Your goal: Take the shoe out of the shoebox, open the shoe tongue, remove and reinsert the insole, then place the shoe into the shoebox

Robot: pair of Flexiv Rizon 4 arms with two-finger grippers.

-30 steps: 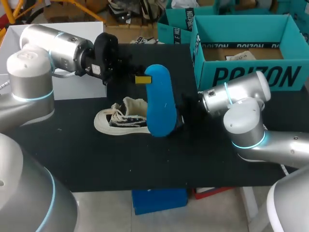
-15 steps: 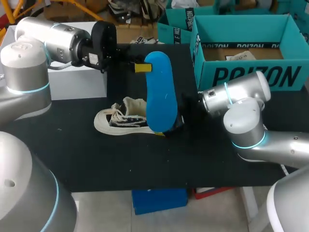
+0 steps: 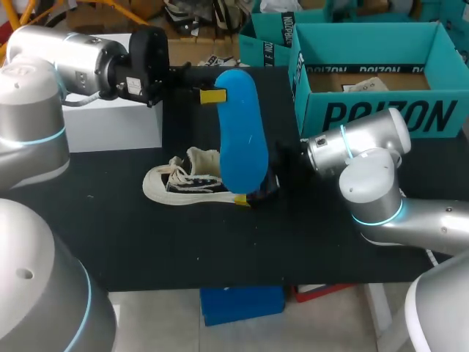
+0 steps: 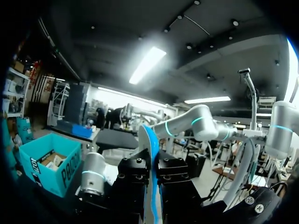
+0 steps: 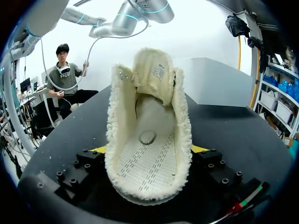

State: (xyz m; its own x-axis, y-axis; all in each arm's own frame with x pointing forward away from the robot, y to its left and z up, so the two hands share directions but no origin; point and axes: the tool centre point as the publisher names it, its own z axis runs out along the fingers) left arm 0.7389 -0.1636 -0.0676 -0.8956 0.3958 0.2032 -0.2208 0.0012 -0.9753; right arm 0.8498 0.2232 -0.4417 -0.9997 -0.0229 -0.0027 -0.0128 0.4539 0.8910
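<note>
You have the black worktop (image 3: 146, 242) with the teal shoebox (image 3: 381, 114) standing open at its 1 o'clock corner and a white box (image 3: 110, 128) at 10 o'clock. Your left arm (image 3: 66, 62) comes in from 10 o'clock and your right arm (image 3: 366, 169) from 4 o'clock.

The shoe (image 3: 179, 183), a cream low sneaker, lies on the worktop near the middle, a little toward 9 o'clock and well apart from the shoebox. Its toe points to 9 o'clock and its heel to 3 o'clock. In the right wrist view the tongue (image 5: 156, 74) stands up, and the inside of the shoe shows a white perforated bottom.

The blue insole (image 3: 242, 139) is held nearly upright over the heel. Its lower end is near the heel, but you cannot tell if they touch.

The left pincer (image 3: 212, 95) is pinching the upper end of the insole. In the left wrist view the insole stands edge-on between both fingers (image 4: 135, 177).

The right pincer (image 3: 253, 196) is pinching the shoe at the heel, with a yellow tip (image 5: 200, 148) against each side.
</note>
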